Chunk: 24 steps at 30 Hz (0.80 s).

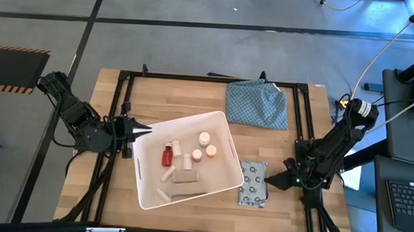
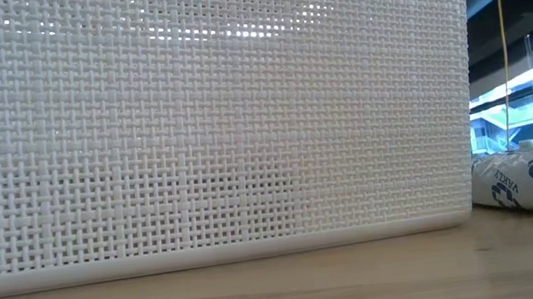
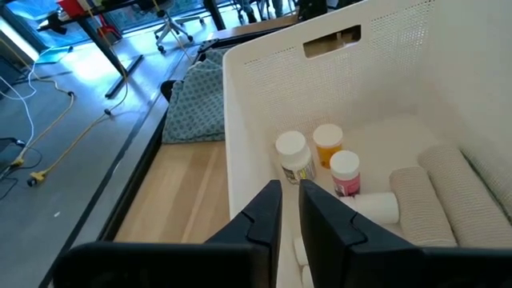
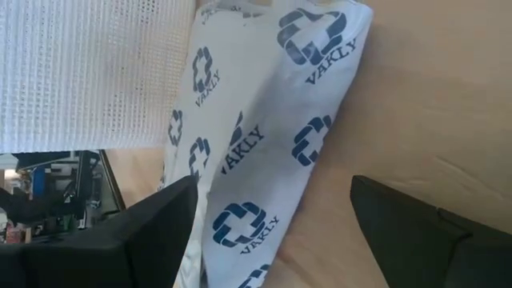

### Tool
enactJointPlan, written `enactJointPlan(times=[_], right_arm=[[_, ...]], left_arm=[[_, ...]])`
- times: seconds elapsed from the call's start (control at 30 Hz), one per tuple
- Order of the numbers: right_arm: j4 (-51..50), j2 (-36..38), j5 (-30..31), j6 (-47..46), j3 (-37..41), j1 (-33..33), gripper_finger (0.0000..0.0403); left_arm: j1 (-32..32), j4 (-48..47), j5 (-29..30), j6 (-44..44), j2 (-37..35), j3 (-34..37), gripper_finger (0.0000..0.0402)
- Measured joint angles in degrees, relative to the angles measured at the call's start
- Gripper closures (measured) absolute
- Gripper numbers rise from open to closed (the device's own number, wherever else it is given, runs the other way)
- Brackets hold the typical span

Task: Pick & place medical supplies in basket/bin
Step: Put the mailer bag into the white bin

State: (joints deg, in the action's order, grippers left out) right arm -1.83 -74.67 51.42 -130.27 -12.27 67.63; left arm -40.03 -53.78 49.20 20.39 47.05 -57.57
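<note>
**Packet beside the bin, supplies inside**

The white bin (image 1: 221, 175) is being shown on the wooden table (image 1: 194, 97), with white bottles (image 1: 204, 138), a red bottle (image 1: 167, 156) and white tubes (image 1: 168, 175) lying inside it. The printed packet (image 1: 253, 182) is being left flat on the table, just beside the bin's right wall. The right gripper (image 1: 283, 175) is being held near the packet's right edge, its fingers spread wide and empty. The left gripper (image 1: 144, 132) is being held at the bin's left rim, its fingers almost together, nothing between them. A blue-green cloth (image 1: 257, 103) is lying behind the bin.
</note>
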Motion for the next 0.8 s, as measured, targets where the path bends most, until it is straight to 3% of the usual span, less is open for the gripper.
enactJointPlan(times=[0.23, 0.4, 0.8], right_arm=[[1.41, -0.87, 0.73, 2.12, -2.46, -3.95, 0.0072], [2.53, -1.97, -5.98, 4.80, -2.84, -8.56, 0.0072], [11.86, -3.83, -7.62, 15.53, -2.84, -12.79, 0.0072]], left_arm=[[0.01, 0.00, 0.19, 0.01, -0.02, 0.00, 0.0359], [0.00, 0.00, 0.21, 0.01, -0.01, 0.01, 0.0360], [0.02, 0.00, 0.21, -0.01, 0.00, 0.01, 0.0358]])
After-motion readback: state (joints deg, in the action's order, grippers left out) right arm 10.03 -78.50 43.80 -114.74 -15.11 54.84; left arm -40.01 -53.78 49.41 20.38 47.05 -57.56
